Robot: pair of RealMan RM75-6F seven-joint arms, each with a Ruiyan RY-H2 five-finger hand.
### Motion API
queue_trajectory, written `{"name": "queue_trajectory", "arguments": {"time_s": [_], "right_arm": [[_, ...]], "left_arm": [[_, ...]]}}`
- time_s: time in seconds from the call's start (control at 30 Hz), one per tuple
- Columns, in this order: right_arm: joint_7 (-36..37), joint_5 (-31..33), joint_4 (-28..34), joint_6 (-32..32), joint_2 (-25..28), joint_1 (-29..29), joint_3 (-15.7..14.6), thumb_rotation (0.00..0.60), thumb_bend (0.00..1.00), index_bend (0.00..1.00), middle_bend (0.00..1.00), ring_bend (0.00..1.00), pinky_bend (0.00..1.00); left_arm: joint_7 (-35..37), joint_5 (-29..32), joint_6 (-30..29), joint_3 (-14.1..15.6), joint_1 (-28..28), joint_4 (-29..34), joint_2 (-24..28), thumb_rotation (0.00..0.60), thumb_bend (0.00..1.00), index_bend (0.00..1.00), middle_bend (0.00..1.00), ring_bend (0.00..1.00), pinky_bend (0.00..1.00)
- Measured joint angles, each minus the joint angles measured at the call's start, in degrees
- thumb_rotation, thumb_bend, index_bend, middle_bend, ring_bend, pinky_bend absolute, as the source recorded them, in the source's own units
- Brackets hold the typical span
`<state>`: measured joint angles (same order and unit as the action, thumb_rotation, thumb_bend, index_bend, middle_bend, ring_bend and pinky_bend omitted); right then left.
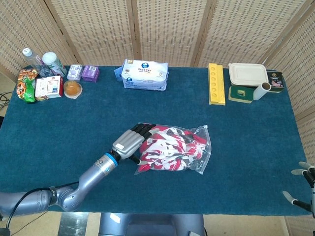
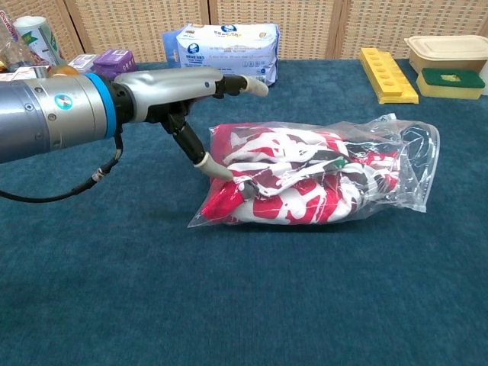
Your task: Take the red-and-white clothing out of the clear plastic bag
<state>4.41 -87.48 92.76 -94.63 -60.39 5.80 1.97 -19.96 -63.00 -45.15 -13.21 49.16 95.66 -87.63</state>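
Blue-carpeted table carried a clear plastic bag of red-and-white clothing at centre; the left hand reached over its end, fingers spread, holding nothing.

My right hand is cut off by the head view's right edge, off the table's near right corner; only some fingertips show. From the chest view, my left thumb's tip is plainly visible in front of the clear plastic bag. Labels on the far-left corner items are too small to read.
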Motion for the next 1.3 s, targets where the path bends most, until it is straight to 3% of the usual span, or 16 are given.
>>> {"name": "queue_trajectory", "arguments": {"time_s": [0.23,0.47,0.7,0.9,1.07,1.3], "right_arm": [[2.53,0.85,-2.03,0.16,-0.12,0.49,0.06,0.541,0.08,0.37,0.24,0.26,0.24],[2.46,1.17,-2.09,1.12,-0.33,0.31,0.16,0.542,0.08,0.37,0.24,0.26,0.24],[0.03,1.43,0.13,1.82,-0.34,-0.05,0.33,0.542,0.08,0.37,0.24,0.26,0.24],[-1.70,1.34,1.94,1.46,-0.09,-0.03,0.52,0.542,0.08,0.37,0.24,0.26,0.24],[-1.70,1.24,2.19,1.18,0.30,0.11,0.63,0.546,0.08,0.37,0.24,0.26,0.24],[-0.90,0.57,1.88,0.86,0.48,0.10,0.64,0.544,0.08,0.37,0.24,0.26,0.24]], "left_arm": [[-5.31,-0.16,-2.99,2.53,0.92,-1.64,-4.27,0.600,0.00,0.00,0.00,0.00,0.05],[-9.89,-1.82,-8.10,3.36,1.91,-11.06,-10.05,0.600,0.00,0.00,0.00,0.00,0.05],[-10.33,-1.35,-5.69,0.98,5.45,-21.45,-12.22,0.600,0.00,0.00,0.00,0.00,0.05],[-8.96,0.30,-2.59,-3.54,9.83,-28.68,-12.83,0.600,0.00,0.00,0.00,0.00,0.05],[-4.17,-0.27,-1.18,-4.51,9.66,-24.20,-8.58,0.600,0.00,0.00,0.00,0.00,0.05],[5.01,-4.72,3.68,-3.73,7.89,-9.94,4.51,0.600,0.00,0.00,0.00,0.00,0.05]]}}
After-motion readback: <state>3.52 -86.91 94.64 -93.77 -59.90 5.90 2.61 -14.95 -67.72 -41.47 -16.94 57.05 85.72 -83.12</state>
